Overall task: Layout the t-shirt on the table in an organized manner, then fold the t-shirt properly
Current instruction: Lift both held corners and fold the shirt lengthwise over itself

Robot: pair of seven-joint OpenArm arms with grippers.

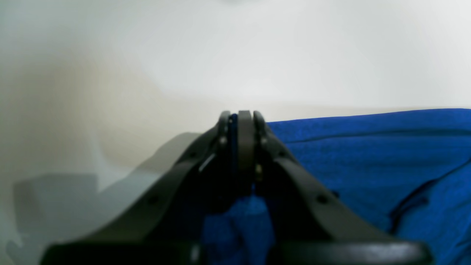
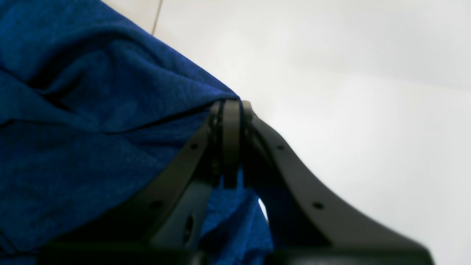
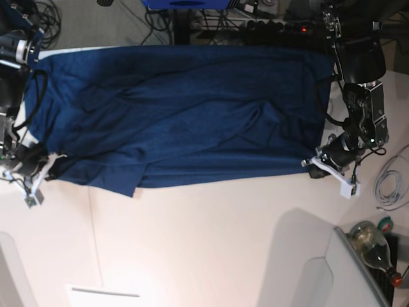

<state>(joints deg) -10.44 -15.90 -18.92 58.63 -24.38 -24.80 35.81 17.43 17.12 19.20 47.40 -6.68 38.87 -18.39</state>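
Soft, matt navy cloth with a fine nubbly weave: t-shirt (image 3: 185,115); smooth white worktop (image 3: 211,243), faintly glossy; matt black hard plastic on left gripper (image 1: 239,116) and right gripper (image 2: 232,105)

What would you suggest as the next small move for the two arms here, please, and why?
Probably draw both arms slightly apart to tension the cloth. The left end effector and right end effector are each shut on a corner of the t-shirt, which lies spread on the table but is creased across its middle.
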